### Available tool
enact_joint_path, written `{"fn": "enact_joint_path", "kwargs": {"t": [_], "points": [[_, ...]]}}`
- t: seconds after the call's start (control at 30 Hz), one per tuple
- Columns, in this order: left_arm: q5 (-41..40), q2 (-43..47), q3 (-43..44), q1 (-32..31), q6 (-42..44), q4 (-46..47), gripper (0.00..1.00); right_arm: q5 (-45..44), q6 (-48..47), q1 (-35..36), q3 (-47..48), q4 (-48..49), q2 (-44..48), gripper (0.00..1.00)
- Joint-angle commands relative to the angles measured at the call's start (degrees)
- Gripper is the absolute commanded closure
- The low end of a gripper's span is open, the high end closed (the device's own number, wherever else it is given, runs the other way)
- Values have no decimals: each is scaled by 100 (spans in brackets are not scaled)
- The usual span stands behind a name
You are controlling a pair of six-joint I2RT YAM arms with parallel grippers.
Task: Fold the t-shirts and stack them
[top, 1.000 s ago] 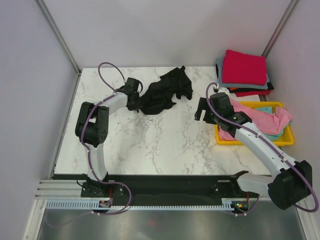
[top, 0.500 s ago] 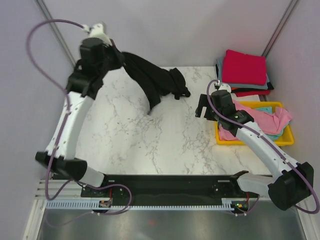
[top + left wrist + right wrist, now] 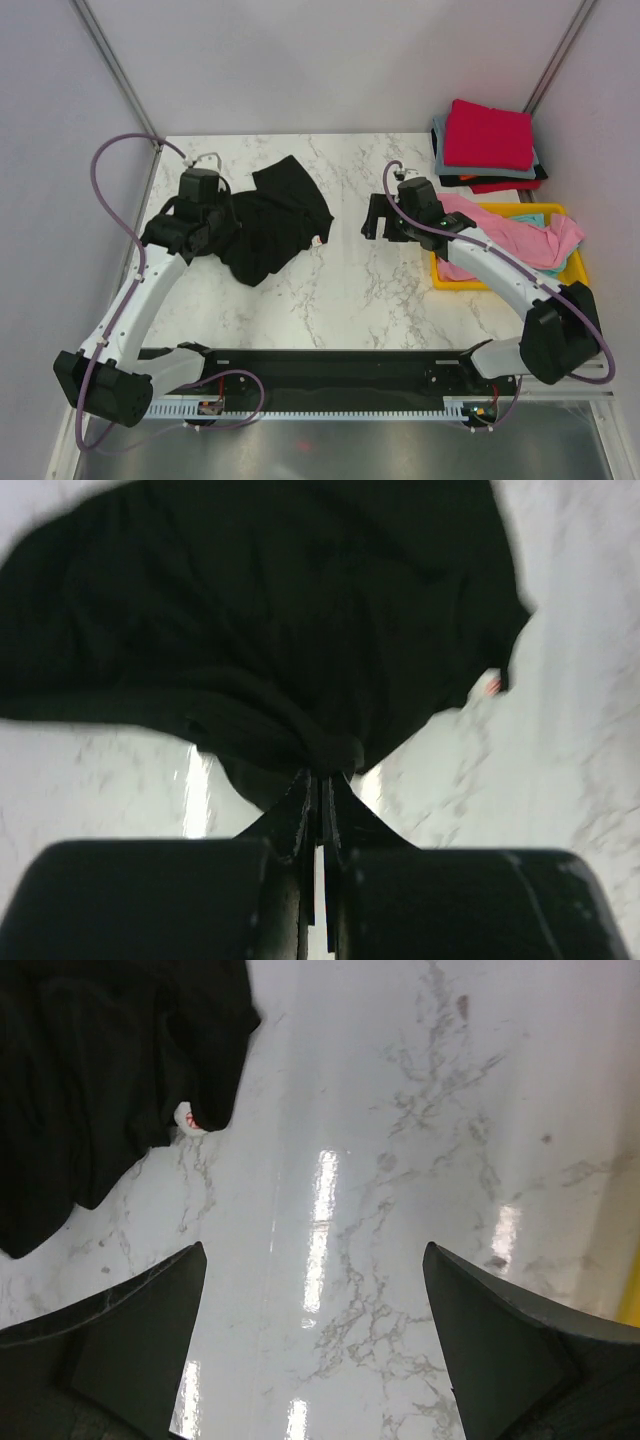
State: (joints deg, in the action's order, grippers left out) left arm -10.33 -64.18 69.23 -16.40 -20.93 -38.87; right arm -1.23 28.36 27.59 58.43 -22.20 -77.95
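The left gripper (image 3: 320, 780) is clenched on a bunched fold of the black t-shirt (image 3: 280, 630), with the cloth gathered into a knot right at its fingertips. Ahead of that pinch the shirt trails out fairly smooth on the table (image 3: 350, 290). It is not fully flat, and I cannot pick out a sleeve or hem.

The step in hand looks like spreading this shirt so it can be folded. To do that well, the pinch should probably be traded for a grip on a true edge or corner, since a wad of several layers will only drag the shirt about.

The right gripper (image 3: 312, 1260) hangs released and empty over bare marble. The shirt's nearest edge, with its small white label (image 3: 188, 1117), lies ahead of it and off to its left, apart from the fingers. That edge seems the natural place for it to take hold, low and on one layer only, so the two arms can draw the cloth taut between them.

Behind the right gripper, along its own arm, sits the yellow tray (image 3: 560, 282) with a pink t-shirt (image 3: 510, 235) draped over its rim. Farther back and off to its right is the folded stack (image 3: 445, 140) topped by a red t-shirt (image 3: 488, 135), where this one likely belongs once folded.
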Motion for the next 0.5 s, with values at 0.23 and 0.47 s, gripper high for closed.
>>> {"fn": "enact_joint_path", "kwargs": {"t": [0.23, 0.47], "points": [[-31, 1487, -1279, 50, -402, -700, 98, 1714, -383, 790, 1685, 1069, -2169, 4], [338, 2225, -1623, 50, -948, -823, 97, 934, -999, 1450, 5016, -222, -5128, 7]]}}
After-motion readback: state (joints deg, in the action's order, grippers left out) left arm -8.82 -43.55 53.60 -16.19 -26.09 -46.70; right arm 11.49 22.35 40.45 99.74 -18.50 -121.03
